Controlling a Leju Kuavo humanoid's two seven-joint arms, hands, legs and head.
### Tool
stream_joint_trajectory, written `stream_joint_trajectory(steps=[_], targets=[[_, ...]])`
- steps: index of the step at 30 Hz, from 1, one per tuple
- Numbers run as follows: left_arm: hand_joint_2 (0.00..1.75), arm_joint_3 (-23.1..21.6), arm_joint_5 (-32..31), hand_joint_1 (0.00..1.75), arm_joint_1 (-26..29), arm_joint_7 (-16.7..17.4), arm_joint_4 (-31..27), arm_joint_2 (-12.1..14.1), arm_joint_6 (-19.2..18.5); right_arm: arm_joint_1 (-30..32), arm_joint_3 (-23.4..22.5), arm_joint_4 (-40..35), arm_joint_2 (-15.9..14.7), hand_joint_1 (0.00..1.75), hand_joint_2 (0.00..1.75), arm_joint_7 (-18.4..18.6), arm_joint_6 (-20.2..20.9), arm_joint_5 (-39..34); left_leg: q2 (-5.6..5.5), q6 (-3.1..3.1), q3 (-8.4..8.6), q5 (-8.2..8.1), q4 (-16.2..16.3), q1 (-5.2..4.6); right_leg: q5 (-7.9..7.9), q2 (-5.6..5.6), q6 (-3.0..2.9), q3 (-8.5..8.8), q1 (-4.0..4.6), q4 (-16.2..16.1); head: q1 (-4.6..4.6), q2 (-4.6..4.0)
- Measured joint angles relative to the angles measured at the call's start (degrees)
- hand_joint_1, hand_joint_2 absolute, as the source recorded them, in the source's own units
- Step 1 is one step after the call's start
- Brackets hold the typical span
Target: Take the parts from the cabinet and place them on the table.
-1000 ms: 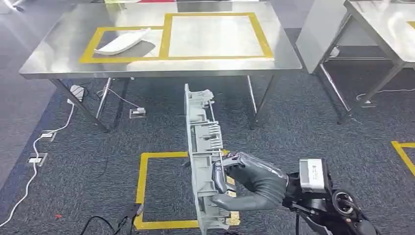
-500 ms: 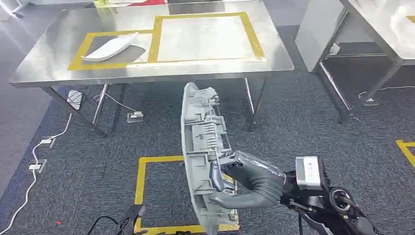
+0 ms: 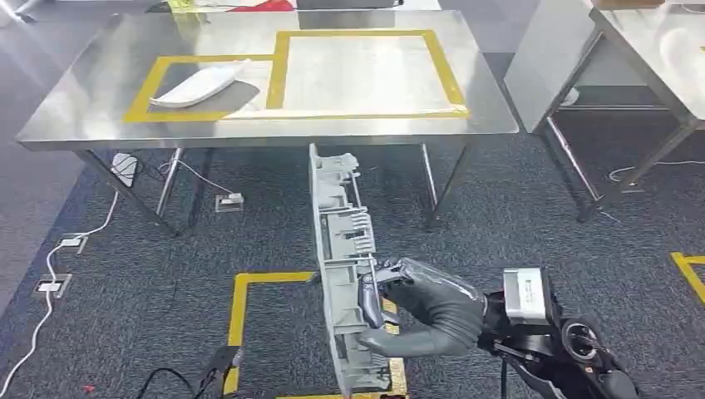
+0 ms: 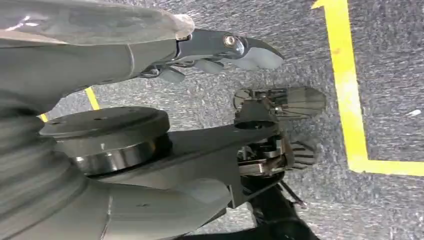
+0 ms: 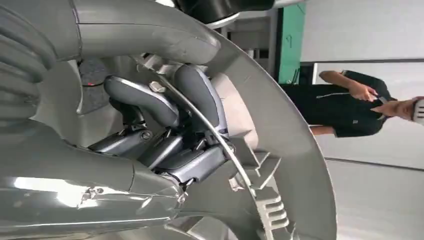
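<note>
The right hand (image 3: 424, 312) grips a long grey plastic part (image 3: 341, 249), its dark fingers (image 3: 372, 299) curled around a thin metal rod and the ribbing on the part's inner face, the thumb below pressing toward the part's near end. The part stands on edge in the air above the carpeted floor (image 3: 515, 216), its long axis running away from the robot toward the steel tabletop (image 3: 75, 125); the far end points at the tabletop's front edge and stops just short of it, while the near end hangs over a square of yellow floor tape (image 3: 241, 332). The ribbed, open side faces the robot's right, toward the hand, and the smooth curved back faces left. In the right wrist view the fingers (image 5: 145, 102) are wrapped into the part's (image 5: 295, 150) hollow, closed against the rod, with a person in dark clothing (image 5: 350, 102) standing in the background. On the tabletop two rectangles are marked in yellow tape (image 3: 278, 62), and a white curved part (image 3: 199, 85) lies inside the left one. A second steel table (image 3: 657, 58) stands to the right. The left hand (image 4: 225, 50) hangs above the carpet, holding nothing; how its fingers lie I cannot tell.
</note>
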Motion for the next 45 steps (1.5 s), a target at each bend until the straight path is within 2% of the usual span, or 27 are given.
stream_joint_trajectory(steps=[3,4,7,9,10,12,13,14,15,18,20,23,25,27,28,29,30,31,33,34,35,38,39,40,43,44,45], targets=[[1.75,0.0,0.0,0.0,0.02,0.0,0.0,-0.11,0.0,-0.04,0.0,0.0,0.0,1.75,1.75,0.0,0.0,0.0,-0.2,-0.51,1.84,-1.37,-0.01,-0.01,9.43,-0.03,-0.75,5.78,0.07,-15.45,0.41,0.0],[1.75,0.0,0.0,0.0,-0.02,0.0,0.02,-0.15,0.0,-0.09,-0.02,0.09,0.0,1.75,1.75,-0.02,0.0,0.0,-0.24,-0.91,1.93,-1.69,0.12,-0.42,8.38,-0.01,-0.95,6.54,0.55,-16.26,0.28,0.0],[1.75,0.0,0.02,0.0,-0.14,0.02,0.0,-0.13,0.0,-0.13,0.0,0.11,0.0,1.75,1.75,0.02,0.0,0.0,-0.08,-1.5,1.71,-1.88,-0.05,-0.21,7.71,0.18,-1.88,6.63,0.59,-17.01,0.2,0.0],[1.75,0.0,0.0,0.0,-0.22,0.02,0.0,-0.07,0.0,-0.13,0.0,0.11,0.02,1.75,1.75,0.04,0.0,0.0,-0.02,-2.18,2.1,-2.84,0.61,-0.12,7.72,0.15,-2.48,7.83,0.06,-18.01,0.37,0.0],[1.75,0.0,0.0,0.0,-0.34,0.02,0.0,-0.09,0.0,-0.19,0.0,0.11,0.02,1.75,1.75,0.02,0.0,0.0,0.05,-2.5,0.59,-4.26,3.71,-0.19,7.49,-0.01,-2.85,8.18,-0.01,-18.2,0.02,0.0],[1.75,0.0,0.0,0.0,-0.37,0.02,0.0,-0.13,0.0,-0.21,0.02,0.13,0.02,1.75,1.75,-0.02,0.0,0.0,0.07,-3.05,-5.57,-8.27,14.23,0.06,7.15,-0.17,-3.23,8.31,0.0,-18.2,-0.61,0.0],[1.75,0.0,0.0,0.0,-0.24,0.02,0.0,-0.13,0.0,-0.2,0.0,0.2,0.02,1.75,1.75,0.0,0.0,0.0,0.07,-3.22,-8.33,-9.3,18.43,0.13,6.98,-0.16,-3.31,8.4,0.02,-18.19,-0.61,0.0],[1.75,0.0,0.0,0.0,-0.06,0.07,0.0,-0.13,0.0,-0.17,0.02,0.26,0.02,1.75,1.75,0.0,-0.02,0.0,0.07,-3.35,-10.06,-8.99,20.34,0.17,6.78,-0.09,-3.33,8.58,0.02,-18.18,-0.68,0.0],[1.75,0.0,0.0,0.0,0.08,0.07,0.0,-0.13,0.0,-0.11,0.02,0.26,0.02,1.75,1.75,0.0,-0.02,0.0,0.09,-3.35,-10.23,-7.0,19.08,0.24,6.49,0.07,-3.26,8.97,-0.01,-18.19,-0.9,0.0],[1.75,0.0,0.0,0.0,0.01,0.07,0.0,-0.04,0.0,-0.12,0.0,0.31,0.02,1.75,1.75,0.0,-0.02,0.0,0.24,-2.91,-4.33,2.94,3.6,0.36,5.25,0.26,-2.64,10.69,-0.07,-18.16,-1.51,0.0],[1.75,0.0,0.0,0.0,-0.11,0.07,0.0,-0.07,0.0,-0.16,0.0,0.33,0.02,1.75,1.75,0.0,-0.02,0.0,0.15,-2.32,-3.01,2.38,0.38,0.02,4.6,0.43,-1.95,10.65,0.38,-17.81,-1.66,0.0],[1.75,0.0,0.0,0.0,-0.11,0.09,0.0,-0.15,-0.18,-0.2,0.0,0.33,0.02,1.75,1.75,0.02,-0.09,0.0,0.1,-1.2,-2.92,1.85,0.57,-0.12,4.06,0.31,-1.0,11.02,0.25,-18.18,-1.16,0.0],[1.75,0.0,-0.02,0.0,-0.15,0.09,0.0,-0.17,-0.18,-0.28,-0.04,0.31,0.0,1.75,1.75,0.02,-0.09,0.0,0.13,-0.5,-2.19,1.58,0.22,0.18,2.33,0.0,-0.44,10.1,0.06,-15.22,-0.88,0.0],[1.75,0.0,-0.02,0.0,-0.26,0.09,0.0,-0.24,-0.22,-0.3,-0.04,0.31,0.0,1.75,1.75,0.0,-0.11,0.0,0.16,0.0,-1.72,1.16,0.23,0.06,-1.96,-0.01,-0.14,4.86,0.0,-5.1,-0.15,0.0],[1.75,0.0,-0.02,0.0,-0.24,0.09,0.0,-0.26,-0.28,-0.26,-0.06,0.37,0.0,1.75,1.75,0.0,-0.13,0.0,0.16,0.1,-1.48,0.88,0.23,0.01,-3.42,-0.01,-0.04,2.04,0.01,-0.26,-0.09,0.0],[1.75,0.0,-0.02,0.0,-0.18,0.11,0.0,-0.26,-0.33,-0.25,-0.04,0.5,0.0,1.75,1.75,0.0,-0.17,0.0,0.14,0.06,-1.15,0.61,0.23,-0.03,-3.51,-0.01,-0.06,0.24,0.01,2.24,0.13,0.0],[1.75,0.0,-0.02,0.0,-0.12,0.11,0.0,-0.26,-0.33,-0.23,-0.04,0.59,0.0,1.75,1.75,0.02,-0.17,0.0,0.09,0.07,-0.65,0.27,0.24,-0.05,-1.98,-0.01,-0.15,-0.14,0.02,1.67,0.17,0.0],[1.75,0.0,-0.02,0.0,-0.11,0.11,0.0,-0.26,-0.33,-0.23,-0.04,0.66,0.0,1.75,1.75,0.02,-0.17,0.0,-0.02,-0.01,-0.07,-0.1,0.24,-0.07,0.73,-0.01,-0.35,0.78,0.02,-1.4,0.28,0.0],[1.75,0.0,-0.02,0.0,-0.17,0.11,0.0,-0.33,-0.33,-0.27,-0.04,0.72,0.0,1.75,1.75,0.02,-0.17,0.0,-0.21,-0.29,1.35,-0.99,0.24,-0.12,7.82,-0.02,-1.04,5.06,0.1,-12.5,0.63,0.0],[1.75,0.0,-0.02,0.0,-0.12,0.09,0.0,-0.42,-0.33,-0.29,-0.04,0.77,0.0,1.75,1.75,0.02,-0.17,0.0,-0.23,-0.5,1.61,-1.34,0.2,-0.21,8.54,-0.01,-1.46,6.43,0.29,-15.7,0.79,0.0],[1.75,0.0,-0.02,0.0,-0.26,0.09,0.0,-0.46,-0.33,-0.41,-0.04,0.76,0.0,1.75,1.75,0.0,-0.17,0.0,-0.37,-0.85,1.48,-1.57,0.51,-0.47,8.02,-0.06,-1.64,7.04,0.61,-16.97,0.74,0.0],[1.75,0.0,-0.02,0.0,-0.25,0.11,0.0,-0.48,-0.33,-0.47,-0.07,0.79,0.0,1.75,1.75,0.04,-0.2,0.0,-0.09,-1.48,1.56,-1.76,0.0,-0.34,7.47,0.15,-2.16,6.83,0.65,-17.13,0.65,0.0],[1.75,0.0,-0.02,0.0,-0.31,0.11,0.0,-0.42,-0.33,-0.49,-0.07,0.76,0.02,1.75,1.75,0.04,-0.26,0.0,-0.07,-1.89,1.69,-2.24,0.13,-0.49,7.57,0.15,-2.39,7.65,0.04,-17.91,0.7,0.0],[1.75,0.0,-0.09,0.0,-0.36,0.11,0.0,-0.42,-0.33,-0.51,-0.09,0.76,0.02,1.75,1.75,0.04,-0.33,0.0,0.04,-2.21,1.2,-3.01,1.88,-0.32,7.51,0.13,-2.56,8.09,0.02,-18.23,0.46,0.0],[1.75,0.0,-0.13,0.0,-0.45,0.18,0.0,-0.42,-0.42,-0.54,-0.09,0.79,0.02,1.75,1.75,0.02,-0.65,0.0,0.06,-2.89,-6.84,-8.49,15.99,-0.03,7.02,-0.13,-3.19,8.34,0.01,-18.22,-0.37,0.0],[1.75,0.0,-0.13,0.0,-0.32,0.2,0.0,-0.42,-0.42,-0.52,-0.09,0.79,0.02,1.75,1.75,0.04,-0.7,0.0,0.07,-3.07,-9.35,-8.97,19.54,0.02,6.8,-0.1,-3.26,8.48,0.01,-18.19,-0.42,0.0],[1.75,0.0,-0.13,0.0,-0.22,0.26,0.0,-0.42,-0.42,-0.47,-0.09,0.79,0.02,1.75,1.75,0.04,-0.7,0.0,0.07,-3.15,-10.41,-7.75,19.87,0.15,6.54,0.0,-3.22,8.8,-0.01,-18.19,-0.61,0.0]])
